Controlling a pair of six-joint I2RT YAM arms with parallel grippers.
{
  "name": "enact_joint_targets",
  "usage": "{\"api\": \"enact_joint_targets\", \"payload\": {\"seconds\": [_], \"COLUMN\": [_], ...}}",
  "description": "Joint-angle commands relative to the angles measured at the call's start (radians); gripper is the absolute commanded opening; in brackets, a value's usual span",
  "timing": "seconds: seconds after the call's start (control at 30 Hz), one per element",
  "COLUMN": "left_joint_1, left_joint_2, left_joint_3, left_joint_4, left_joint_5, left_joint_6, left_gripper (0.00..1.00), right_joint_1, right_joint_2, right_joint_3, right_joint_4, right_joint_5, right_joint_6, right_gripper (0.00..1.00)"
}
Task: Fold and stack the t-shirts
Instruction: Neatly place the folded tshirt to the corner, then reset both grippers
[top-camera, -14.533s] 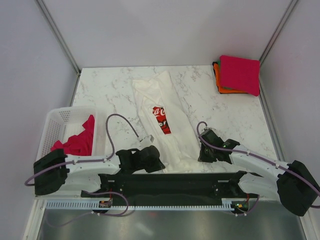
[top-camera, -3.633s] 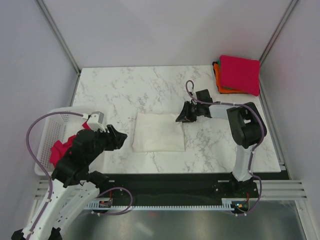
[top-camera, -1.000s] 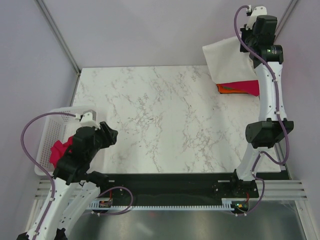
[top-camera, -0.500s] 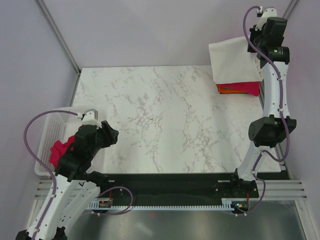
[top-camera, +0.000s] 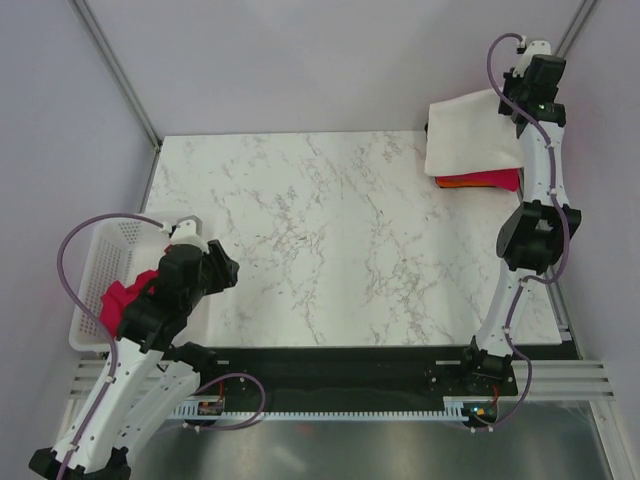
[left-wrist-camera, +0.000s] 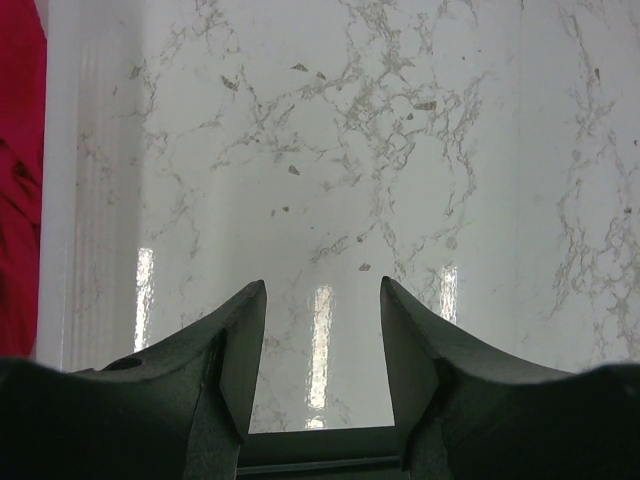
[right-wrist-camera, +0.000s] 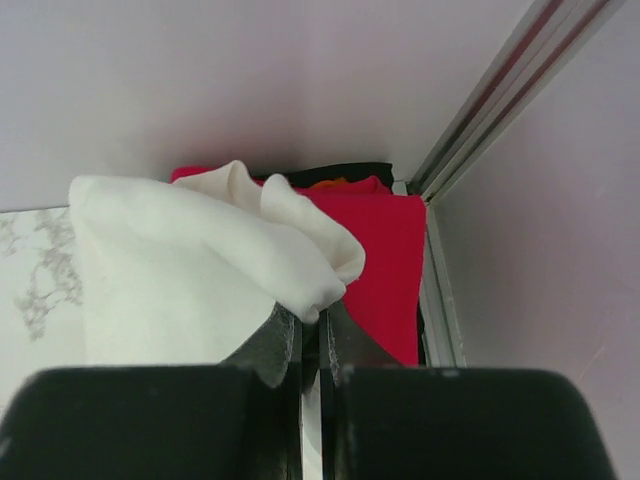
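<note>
At the table's left edge, the white lattice basket (top-camera: 84, 290) holds a crumpled magenta-pink t-shirt (top-camera: 115, 303). The left gripper (top-camera: 226, 272) hovers just beside the basket over the bare marble table (top-camera: 330, 230), jaws partly open and empty. At the far right corner, the right gripper (right-wrist-camera: 310, 322) is pinched shut on the folded white t-shirt (top-camera: 468, 135) (print hidden), which covers most of the magenta-and-orange stack (top-camera: 487, 179).
</note>
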Motion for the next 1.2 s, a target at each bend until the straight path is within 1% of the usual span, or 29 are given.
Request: {"api": "enact_joint_targets", "payload": {"seconds": [0.0,0.03,0.07,0.13,0.33,0.4,0.43,0.5,0.57,0.6,0.63,0.67,0.77,0.83,0.87,0.93,0.97,1.03,1.07,1.1,1.13,1.17], "left_joint_1": [-0.002,-0.002,-0.003,-0.002,-0.002,-0.002,-0.003,-0.003,-0.003,-0.002,-0.002,-0.002,-0.003,-0.002,-0.003,-0.003,-0.002,-0.002,-0.002,0.000,0.000,0.000], "left_joint_2": [0.001,0.004,0.006,0.010,0.033,0.030,0.032,0.033,0.029,0.026,0.021,0.020,0.021,0.018,0.012,0.007,0.001,-0.005,-0.009,-0.017,-0.020,-0.028], "left_joint_3": [0.013,0.012,0.013,0.013,0.016,0.016,0.016,0.015,0.016,0.015,0.015,0.015,0.015,0.013,0.013,0.013,0.012,0.012,0.012,0.012,0.012,0.012], "left_joint_4": [0.001,-0.001,-0.001,0.001,0.001,-0.001,-0.001,0.001,0.002,0.001,0.001,-0.001,0.001,0.001,0.002,0.002,0.002,0.004,0.002,0.002,0.002,0.002], "left_joint_5": [-0.037,-0.035,-0.035,-0.035,-0.032,-0.032,-0.032,-0.031,-0.029,-0.026,-0.027,-0.026,-0.023,-0.020,-0.018,-0.020,-0.021,-0.020,-0.021,-0.020,-0.021,-0.023], "left_joint_6": [-0.032,-0.032,-0.032,-0.031,-0.029,-0.029,-0.029,-0.029,-0.028,-0.028,-0.029,-0.029,-0.028,-0.026,-0.026,-0.028,-0.028,-0.026,-0.026,-0.028,-0.028,-0.026], "left_gripper": [0.57,0.57,0.57,0.57,0.57,0.57,0.57,0.57,0.57,0.57,0.57,0.57,0.57,0.57,0.57,0.58,0.59,0.59,0.59,0.59,0.60,0.60], "right_joint_1": [-0.028,-0.036,-0.041,-0.045,-0.050,-0.048,-0.050,-0.050,-0.050,-0.048,-0.048,-0.048,-0.052,-0.052,-0.053,-0.053,-0.055,-0.053,-0.053,-0.055,-0.053,-0.053], "right_joint_2": [0.060,0.081,0.082,0.118,0.221,0.250,0.259,0.287,0.293,0.281,0.267,0.247,0.091,0.022,-0.050,-0.121,-0.194,-0.274,-0.362,-0.409,-0.453,-0.542], "right_joint_3": [0.060,0.045,0.039,0.037,0.080,0.080,0.080,0.083,0.072,0.060,0.046,-0.010,-0.146,-0.222,-0.240,-0.276,-0.285,-0.335,-0.362,-0.394,-0.468,-0.512], "right_joint_4": [0.161,0.209,0.210,0.277,0.397,0.434,0.445,0.454,0.445,0.434,0.426,0.423,0.437,0.446,0.449,0.446,0.442,0.437,0.437,0.437,0.440,0.445], "right_joint_5": [0.035,0.068,0.069,0.076,0.151,0.177,0.205,0.230,0.317,0.361,0.404,0.427,0.469,0.483,0.484,0.463,0.423,0.367,0.336,0.243,0.190,0.117], "right_joint_6": [0.006,0.016,0.017,0.021,-0.014,-0.016,-0.011,0.001,0.053,0.078,0.096,0.131,0.184,0.204,0.214,0.259,0.279,0.351,0.380,0.451,0.486,0.521], "right_gripper": [0.00,0.00,0.00,0.00,0.00,0.02,0.06,0.28,0.64,0.86,0.89,0.91,0.98,0.98,0.98,0.98,0.98,0.98,0.98,0.98,0.98,0.98]}}
